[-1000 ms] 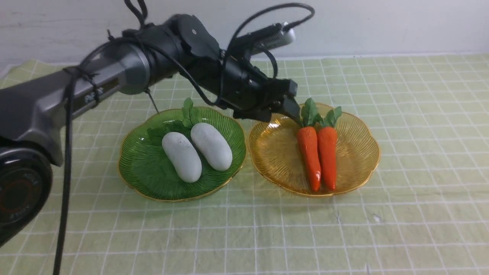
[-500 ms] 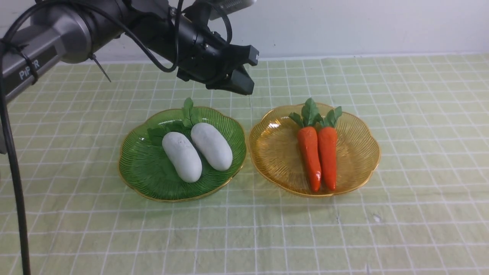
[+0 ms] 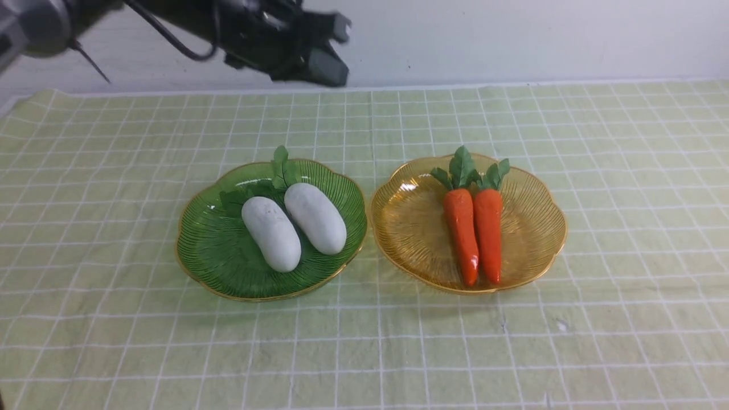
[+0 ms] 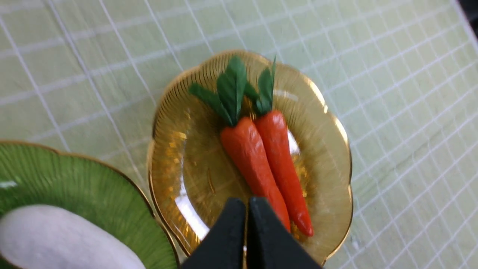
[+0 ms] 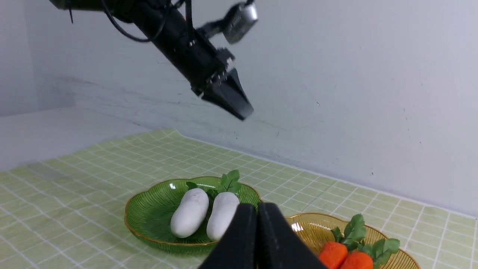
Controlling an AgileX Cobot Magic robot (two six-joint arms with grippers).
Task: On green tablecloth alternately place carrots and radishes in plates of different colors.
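Your right gripper (image 5: 257, 239) sits nearest, jaws pressed together, empty. On the green tablecloth (image 3: 364, 353), the green plate (image 3: 211, 267) holds both radishes (image 3: 270, 233); the amber plate (image 3: 410, 228), just beside it, holds both carrots (image 3: 461, 228). Expect light, rigid toys. The carrots look glossy and slippery: grip across the thick upper body. The radishes look matte: grip mid-length. Farthest, the left gripper (image 3: 327, 68) hangs high, jaws together, empty.

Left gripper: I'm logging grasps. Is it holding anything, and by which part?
Nothing. The left gripper hangs in the air, jaws shut and empty; both carrots lie in the amber plate.
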